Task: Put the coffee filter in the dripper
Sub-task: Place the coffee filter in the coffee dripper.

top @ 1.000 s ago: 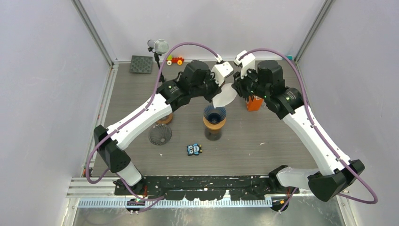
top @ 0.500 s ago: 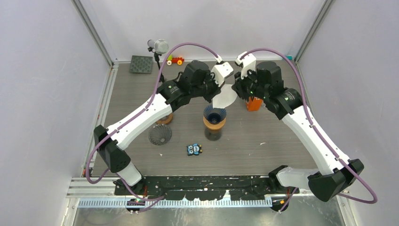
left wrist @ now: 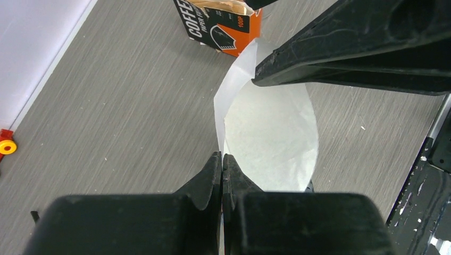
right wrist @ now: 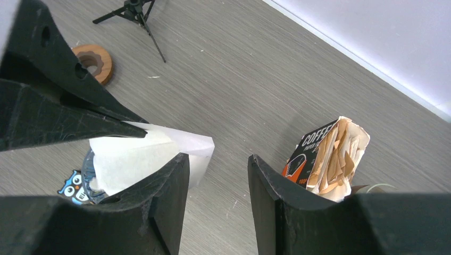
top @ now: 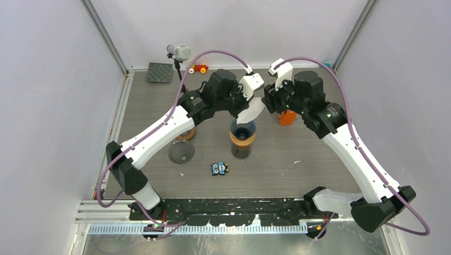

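Thin white paper in the filter (left wrist: 271, 138), matt and faintly translucent. Grey wood-grain on the worktop (left wrist: 133, 106), matt, finely streaked. Printed orange card on the box (left wrist: 220, 24), brown paper inside. Matt black plastic, lightly scuffed, on the left gripper (left wrist: 222, 158) and right gripper (right wrist: 217, 159). Smooth light wood in the ring (right wrist: 93, 61).
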